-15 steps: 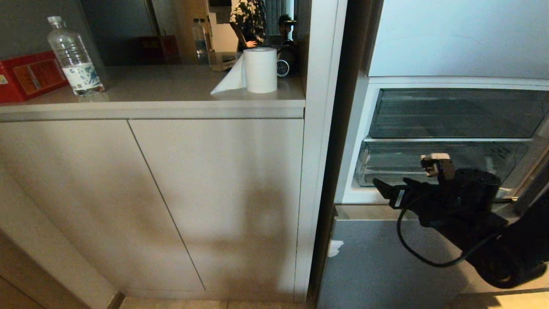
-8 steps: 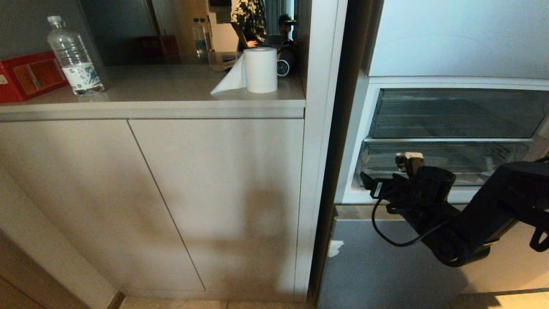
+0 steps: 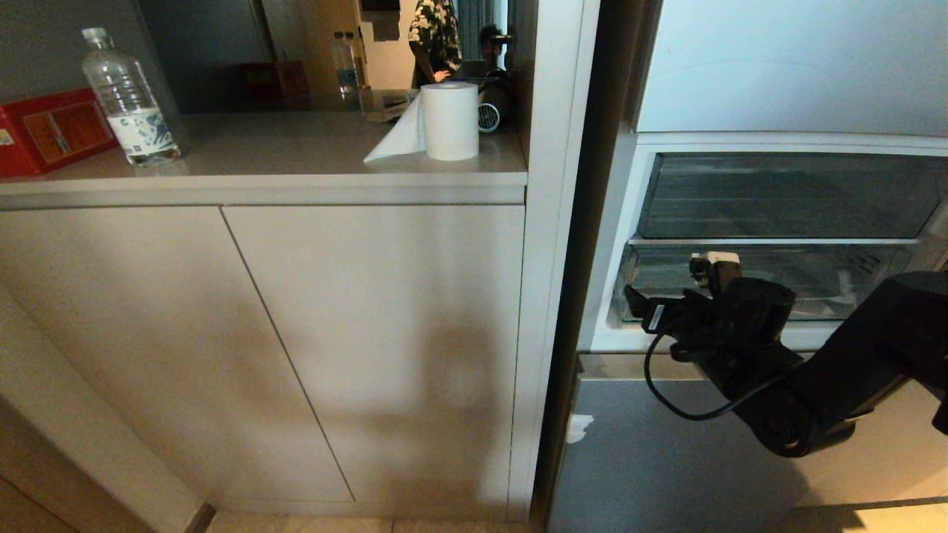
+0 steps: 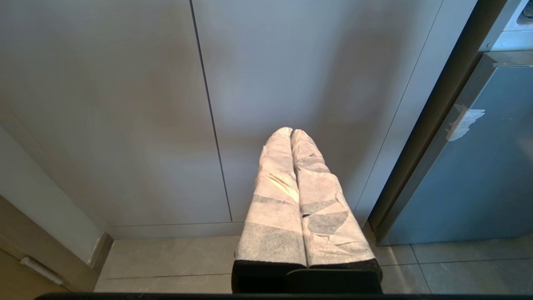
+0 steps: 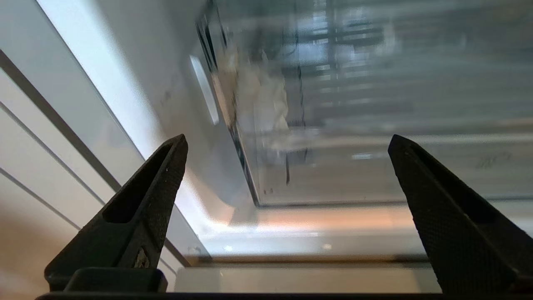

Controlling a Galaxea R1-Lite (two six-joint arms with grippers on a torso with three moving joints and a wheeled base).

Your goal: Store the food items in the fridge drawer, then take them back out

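Note:
The food items are out of view. Two clear drawers are stacked in the open fridge, an upper one (image 3: 785,196) and a lower one (image 3: 822,277). The right wrist view shows torn white tape (image 5: 266,96) on a clear fridge drawer's front corner; which of the two bears it I cannot tell. My right gripper (image 3: 674,285) (image 5: 288,137) hovers open and empty just before the lower drawer's left front corner. My left gripper (image 4: 291,131) is shut and parked low, its white-wrapped fingers facing the cabinet doors.
Left of the fridge a counter (image 3: 296,159) carries a water bottle (image 3: 129,96), a red box (image 3: 44,129) and a paper roll (image 3: 449,121). Below the drawers is a grey fridge door (image 3: 652,466). A person (image 3: 437,33) stands far behind.
My right arm has carried the gripper to the left, closer to the lower drawer's left corner. The left arm has not moved.

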